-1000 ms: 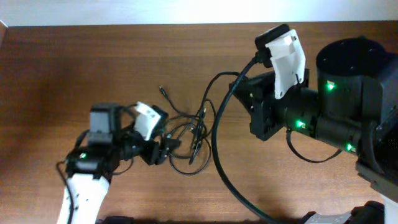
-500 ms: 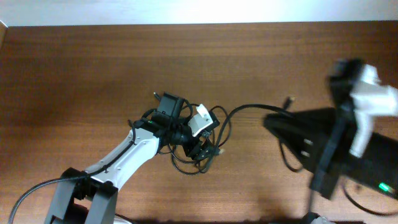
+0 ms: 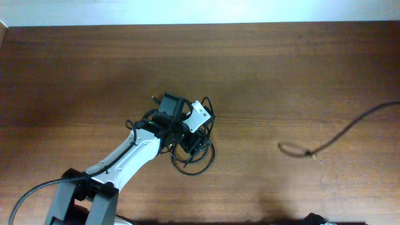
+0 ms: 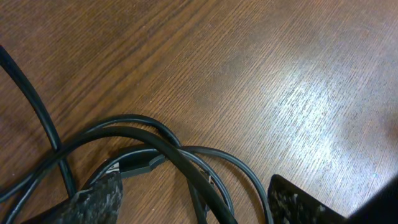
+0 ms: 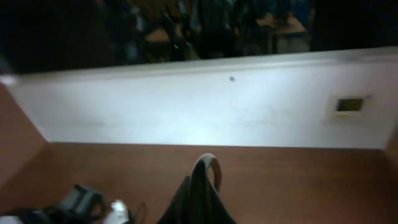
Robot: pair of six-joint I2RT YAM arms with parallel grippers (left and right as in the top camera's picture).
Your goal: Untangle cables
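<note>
A tangle of thin black cables (image 3: 209, 156) lies on the table at centre left. My left gripper (image 3: 194, 140) sits low over it. In the left wrist view the fingers (image 4: 199, 202) are apart, with several cable strands (image 4: 149, 134) and a small plug (image 4: 140, 165) between them. One separate cable (image 3: 337, 134) runs from a small loop (image 3: 292, 149) off the right edge. My right gripper is out of the overhead view. In the blurred right wrist view its dark fingers (image 5: 202, 186) look closed, with a cable loop (image 5: 214, 167) arching over the tips.
The brown wooden table (image 3: 281, 69) ends at a white wall (image 5: 205, 106) on its far side. The white left arm (image 3: 119, 165) reaches in from the lower left. The left arm also shows low left in the right wrist view (image 5: 87, 202).
The right arm has swung out of the overhead view to the right, and one cable now trails away from the tangle. The left gripper stays at the tangle.
</note>
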